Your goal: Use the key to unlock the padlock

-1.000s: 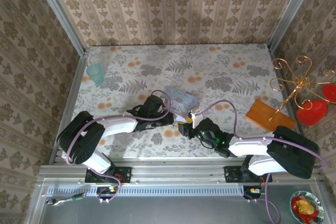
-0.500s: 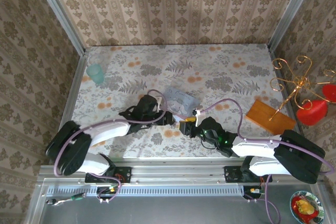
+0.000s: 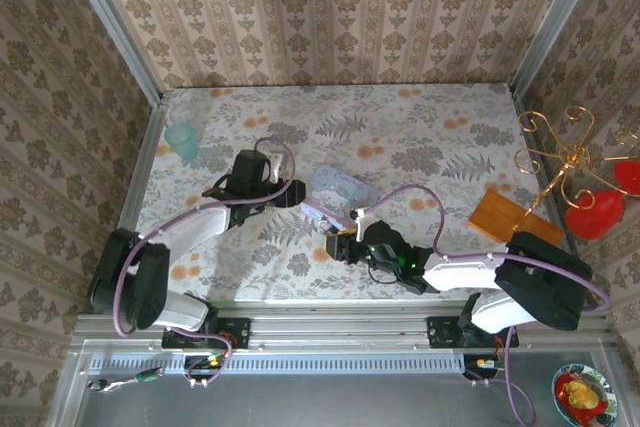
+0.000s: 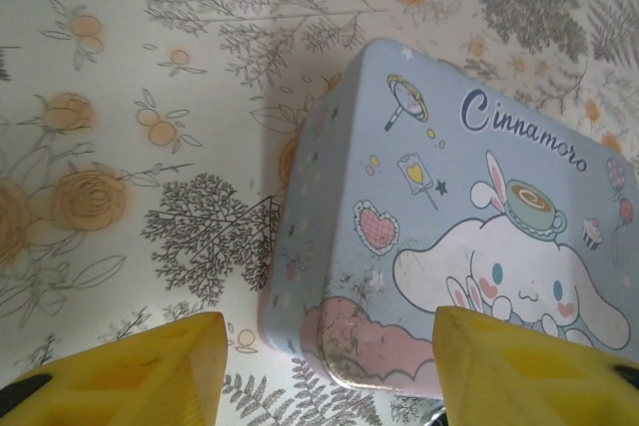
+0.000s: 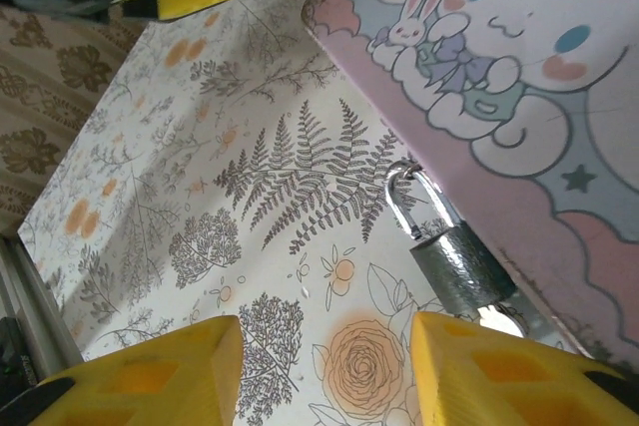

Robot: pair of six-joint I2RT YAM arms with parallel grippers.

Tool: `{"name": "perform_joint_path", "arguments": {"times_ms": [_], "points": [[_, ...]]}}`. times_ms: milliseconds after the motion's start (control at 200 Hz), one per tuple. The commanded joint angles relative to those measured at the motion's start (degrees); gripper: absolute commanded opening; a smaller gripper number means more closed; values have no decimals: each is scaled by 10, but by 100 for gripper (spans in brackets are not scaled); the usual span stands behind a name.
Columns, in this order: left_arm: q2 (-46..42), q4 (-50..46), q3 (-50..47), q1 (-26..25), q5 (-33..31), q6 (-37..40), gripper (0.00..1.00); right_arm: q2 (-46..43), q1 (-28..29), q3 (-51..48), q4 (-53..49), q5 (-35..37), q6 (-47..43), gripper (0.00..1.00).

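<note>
- A teal cup (image 3: 182, 139) stands near the far left edge of the floral table (image 3: 420, 127), well apart from both arms
- The left gripper (image 4: 324, 351) hovers over the left end of the pale blue cartoon tin (image 4: 469, 216); its yellow fingers (image 4: 130, 371) are spread wide and hold nothing
- The padlock (image 5: 457, 264) lies on the table against the tin's pink side wall, shackle towards the tin
- The right gripper (image 5: 324, 351) sits low, just short of the padlock, its fingers parted and empty
- A wooden board (image 3: 505, 215) lies near the right edge
</note>
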Motion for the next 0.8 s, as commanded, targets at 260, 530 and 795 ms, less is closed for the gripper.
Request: {"name": "perform_joint_path", "arguments": {"times_ms": [260,530,795], "points": [[79,-25,35,-12,-11,-3,57,62,-85,58,-101,-48,-33,53],[77,-17,11,-10,-36,-29,56,104,-131,93,-121,-89,-56,50],[85,-12,12,-13,-35,-21,55,149,-128,91,-63,-145,-27,42]]}}
